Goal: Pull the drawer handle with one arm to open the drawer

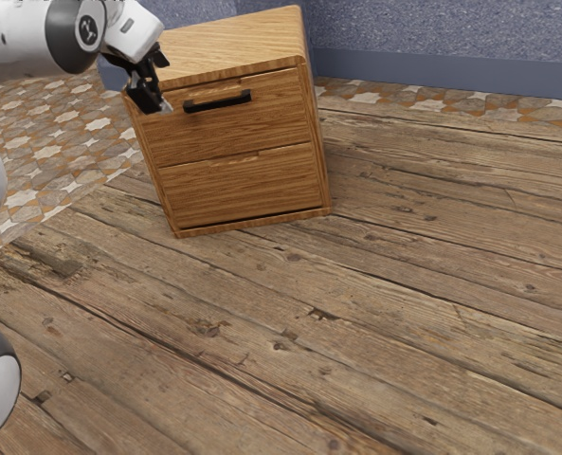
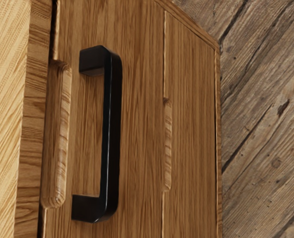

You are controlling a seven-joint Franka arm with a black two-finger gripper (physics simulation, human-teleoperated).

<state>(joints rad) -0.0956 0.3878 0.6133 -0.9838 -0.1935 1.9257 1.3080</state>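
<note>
A small wooden cabinet (image 1: 235, 43) stands on the floor with two drawers. The upper drawer (image 1: 262, 128) carries a black bar handle (image 1: 217, 100) and its front looks flush with the cabinet. My gripper (image 1: 154, 102) hangs at the cabinet's upper front corner on the exterior view's left, just beside the handle's end and not touching it. Its fingers stand apart, open, with nothing between them. In the wrist view the handle (image 2: 109, 134) is seen close up on the upper drawer front (image 2: 137, 124), with the lower drawer (image 2: 191, 139) beyond it.
The lower drawer (image 1: 243, 185) has no handle. The worn plank floor (image 1: 356, 322) stretches in front of the cabinet, a patterned tile strip (image 1: 44, 142) lies on the exterior view's left, and a grey wall (image 1: 451, 38) runs behind.
</note>
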